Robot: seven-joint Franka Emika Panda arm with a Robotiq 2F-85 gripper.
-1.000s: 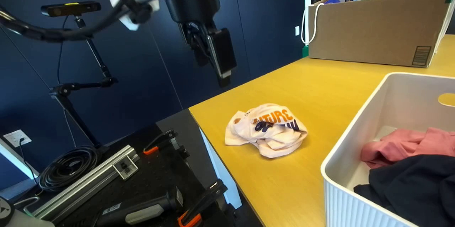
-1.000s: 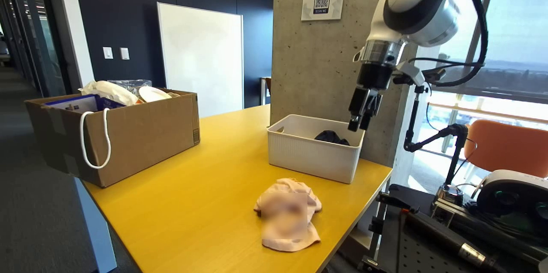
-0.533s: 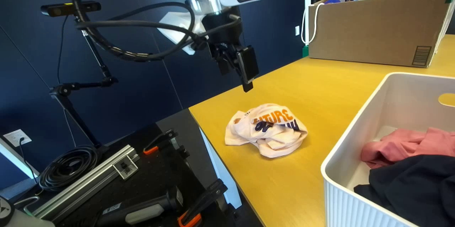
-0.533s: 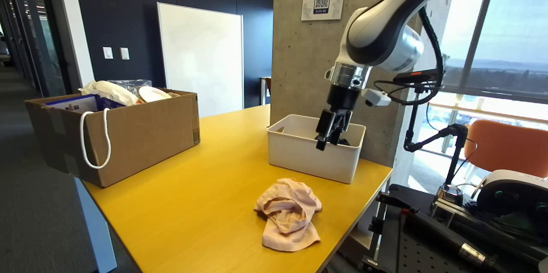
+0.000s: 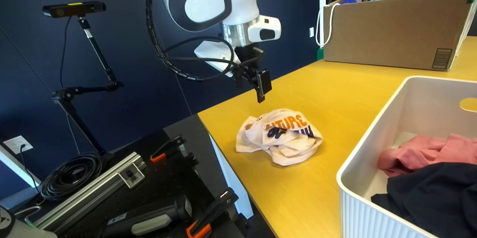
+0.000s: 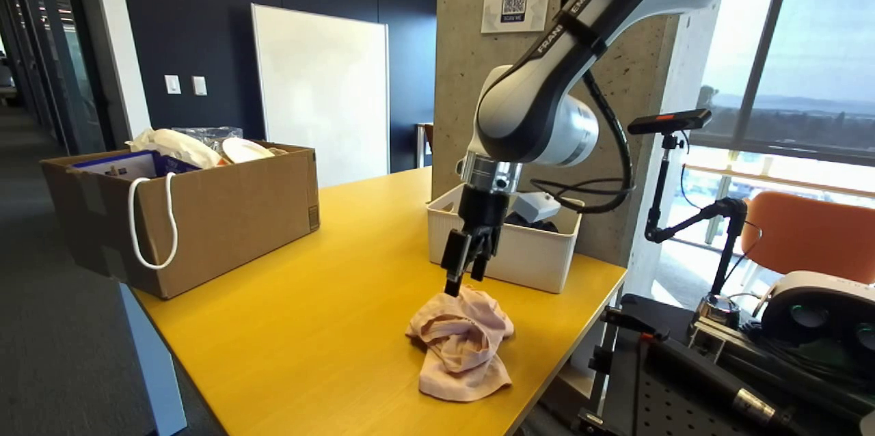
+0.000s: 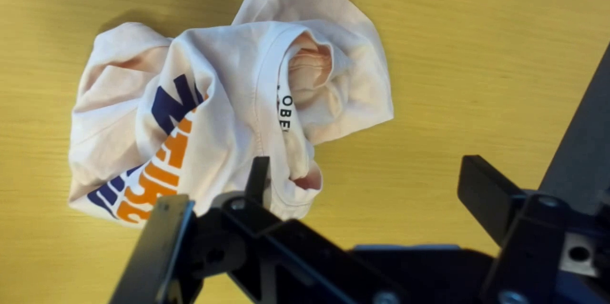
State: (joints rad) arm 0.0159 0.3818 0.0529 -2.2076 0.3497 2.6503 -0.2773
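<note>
Wrist view: my gripper [image 7: 366,174] hangs released, its 2 fingers [image 7: 486,197] spread wide, near but apart from the crumpled pale pink shirt [image 7: 228,80] on the yellow bench [image 7: 452,80]. In an exterior view I see a white bin [image 5: 367,212] nearby, holding pink cloth [image 5: 425,150] and dark cloth [image 5: 428,197].

navy wall [image 6: 205,12], concrete pillar [image 6: 458,67], bright window [image 6: 813,46], orange chair [image 6: 810,231]

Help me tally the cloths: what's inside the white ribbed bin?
In an exterior view, the white ribbed bin holds crumpled pink cloth and dark navy cloth. Whatever lies beneath them is covered; the picture edge crops the bin.
</note>
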